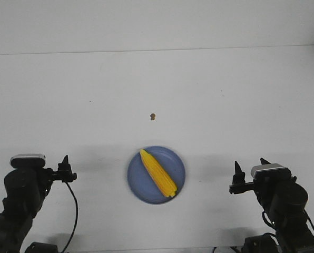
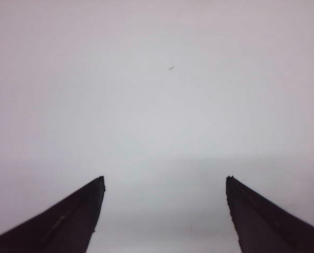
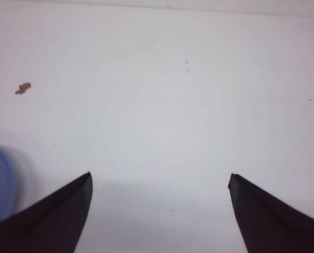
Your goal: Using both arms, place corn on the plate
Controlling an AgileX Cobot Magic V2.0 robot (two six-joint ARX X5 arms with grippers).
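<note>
The yellow corn (image 1: 158, 173) lies diagonally on the light-blue plate (image 1: 138, 182) at the front middle of the table, its pointed end toward the far left. My left gripper (image 1: 64, 164) is open and empty, well to the left of the plate; its wrist view (image 2: 165, 179) shows only bare table between the fingers. My right gripper (image 1: 249, 167) is open and empty, well to the right of the plate. In the right wrist view (image 3: 160, 176) a strip of the plate's rim (image 3: 0, 182) shows beside one finger; the corn is out of that view.
A tiny brown speck (image 1: 153, 116) lies on the white table beyond the plate; it also shows in the right wrist view (image 3: 23, 88). The table's far edge (image 1: 157, 50) meets a pale wall.
</note>
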